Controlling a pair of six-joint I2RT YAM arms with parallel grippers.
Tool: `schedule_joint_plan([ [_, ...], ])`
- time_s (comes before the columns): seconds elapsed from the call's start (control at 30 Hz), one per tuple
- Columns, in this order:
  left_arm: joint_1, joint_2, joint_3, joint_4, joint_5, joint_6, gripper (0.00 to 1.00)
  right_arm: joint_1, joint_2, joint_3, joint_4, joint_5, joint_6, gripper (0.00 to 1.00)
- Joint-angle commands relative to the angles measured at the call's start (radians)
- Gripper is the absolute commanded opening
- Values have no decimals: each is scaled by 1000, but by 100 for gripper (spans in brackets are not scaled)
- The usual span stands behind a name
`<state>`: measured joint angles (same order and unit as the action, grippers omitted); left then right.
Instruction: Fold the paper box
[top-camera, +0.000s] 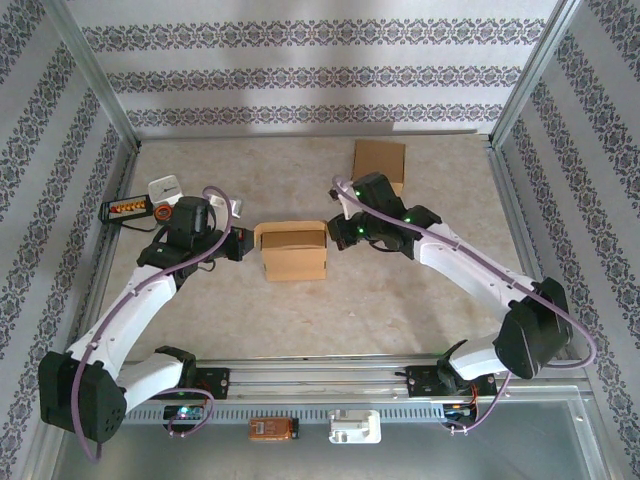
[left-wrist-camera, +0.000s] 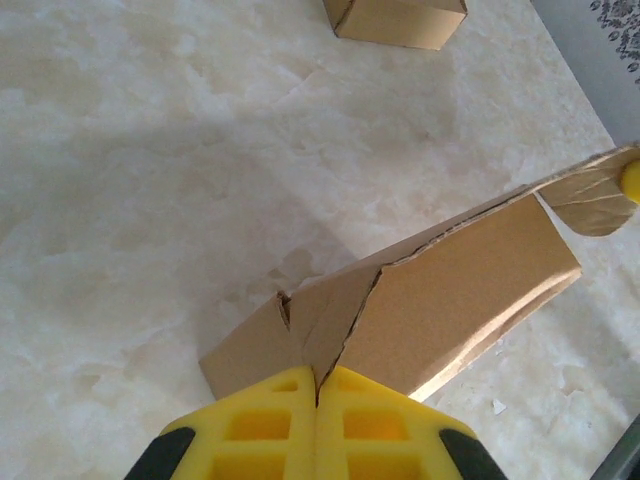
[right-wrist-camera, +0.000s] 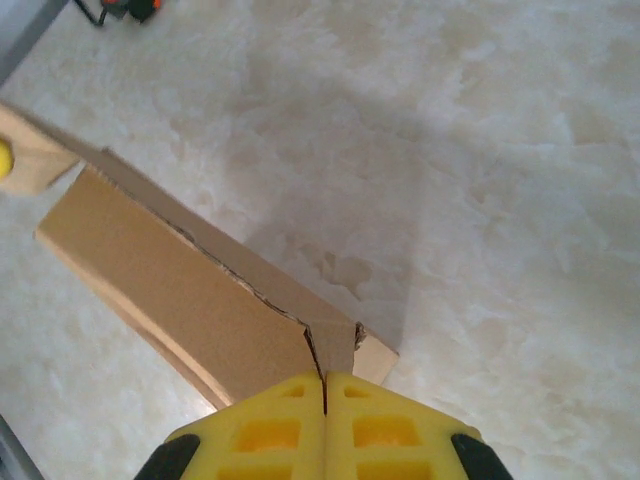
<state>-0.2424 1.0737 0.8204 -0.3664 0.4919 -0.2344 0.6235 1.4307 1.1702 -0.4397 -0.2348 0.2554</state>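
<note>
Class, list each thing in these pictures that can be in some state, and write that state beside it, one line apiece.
paper box: part folded, seams gaping, pinched at both ends.
left tool: shut on a flap of the paper box.
right tool: shut on the flap at the opposite end.
second box: closed, standing apart farther back, untouched.

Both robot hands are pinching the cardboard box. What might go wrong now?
The left gripper and right gripper each pinch a thin flap at opposite ends of the paper box. If they pull apart, the cardboard might rip; a ragged notch shows near the left grip. The pinches sit at the flaps' edges, so the box may also slip free.
</note>
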Motion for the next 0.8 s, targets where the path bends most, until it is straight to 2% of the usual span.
schedule_joint_plan([
  [0.0, -29, -30, 13, 63, 4, -50, 0, -11, 19, 17, -20, 20, 210, 6],
  [0.33, -110, -43, -18, 114, -117, -30, 0, -22, 20, 26, 12, -40, 403, 8],
  [0.77, -127, -35, -35, 127, -161, -36, 0, -10, 31, -30, 19, -57, 446, 8],
])
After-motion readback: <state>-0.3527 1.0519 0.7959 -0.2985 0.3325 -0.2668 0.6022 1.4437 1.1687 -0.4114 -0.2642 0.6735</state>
